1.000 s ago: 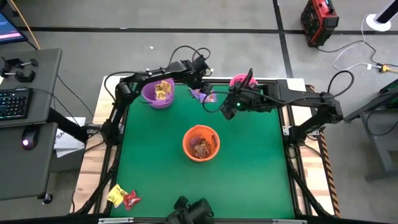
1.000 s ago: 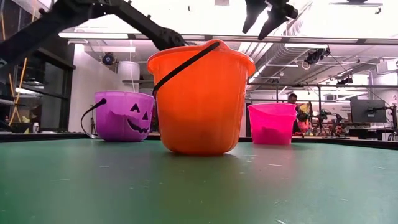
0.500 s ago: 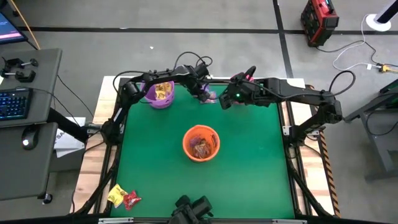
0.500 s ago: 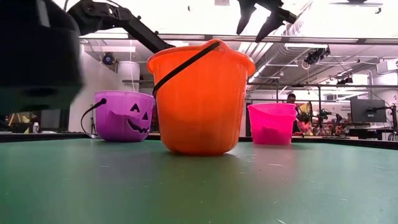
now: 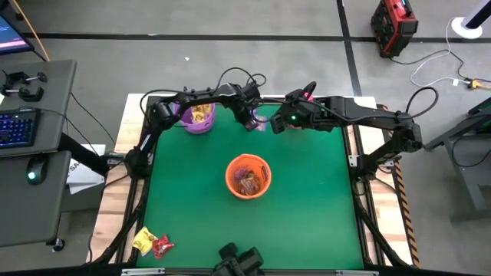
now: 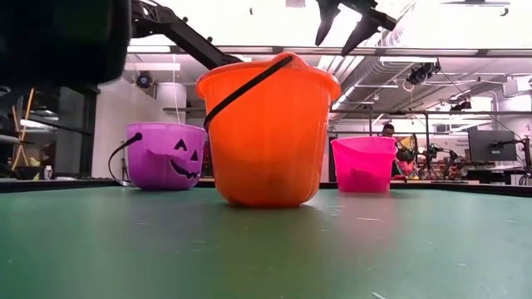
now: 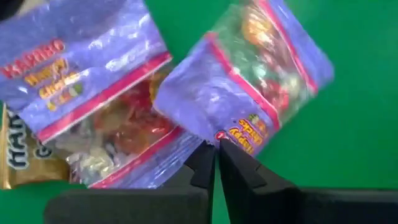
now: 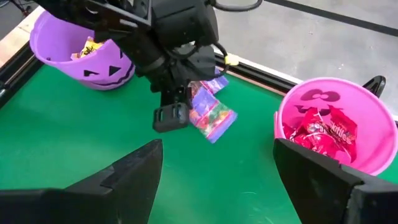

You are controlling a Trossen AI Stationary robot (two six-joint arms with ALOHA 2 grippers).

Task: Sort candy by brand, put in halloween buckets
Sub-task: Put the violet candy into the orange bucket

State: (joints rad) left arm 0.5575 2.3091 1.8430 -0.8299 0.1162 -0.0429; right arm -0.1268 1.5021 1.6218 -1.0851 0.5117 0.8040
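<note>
while right end effector (image 8: 217, 180) gapes empty | left end effector (image 7: 216, 149) pinches purple candy packet (image 7: 267, 81)

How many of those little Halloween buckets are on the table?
3: the purple bucket at the far left, the pink bucket at the far right under the right arm, the orange bucket mid-table.

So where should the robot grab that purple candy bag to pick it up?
By its crimped edge, from above. The purple candy bag is thin and floppy, so only the flat rim fits. The left tool is shut on that bag's edge, beside another purple bag.
</note>
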